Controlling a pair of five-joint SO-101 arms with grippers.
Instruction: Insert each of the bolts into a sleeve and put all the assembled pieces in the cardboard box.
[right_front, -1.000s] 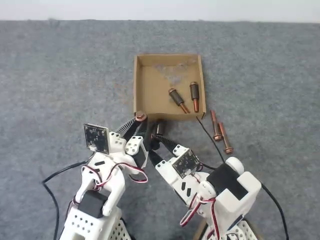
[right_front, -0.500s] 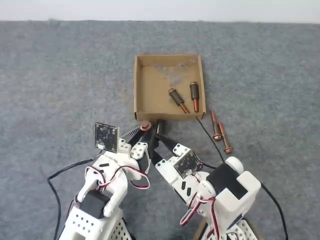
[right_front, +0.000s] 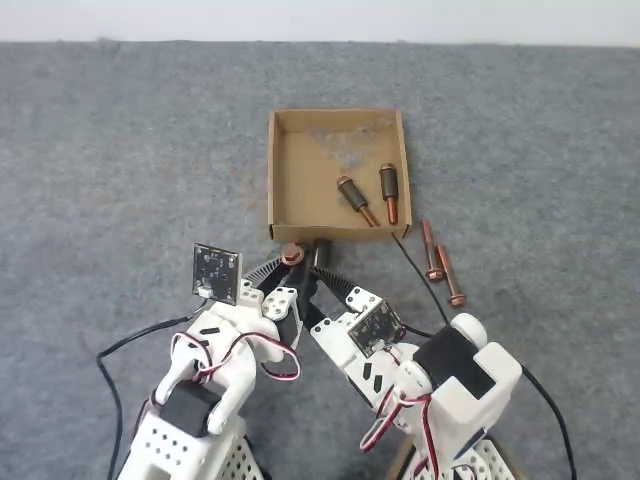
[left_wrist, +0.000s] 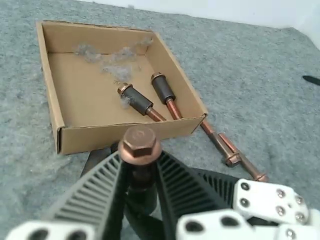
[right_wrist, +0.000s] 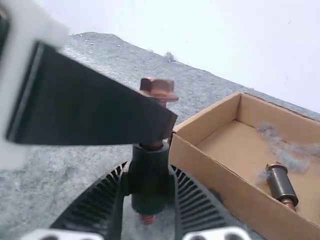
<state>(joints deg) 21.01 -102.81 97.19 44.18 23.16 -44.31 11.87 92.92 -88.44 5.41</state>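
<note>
Our left hand (left_wrist: 140, 172), clenched on a copper bolt (left_wrist: 140, 143) just below its head, has come down a little in the last second over our right hand (right_wrist: 149, 192), which grips a black sleeve (right_wrist: 148, 167) upright. The bolt now stands in the sleeve, its tip showing beneath, just short of the near wall of the cardboard box (right_front: 271, 170), which sits mid-surface toward the far edge. We judge this third piece only partly mated and not yet ready for the box, where two assembled pieces (right_front: 352, 193) already lie. Two loose bolts (right_front: 431, 250) wait on the grey surface (right_front: 120, 150) beside the box's right wall.
</note>
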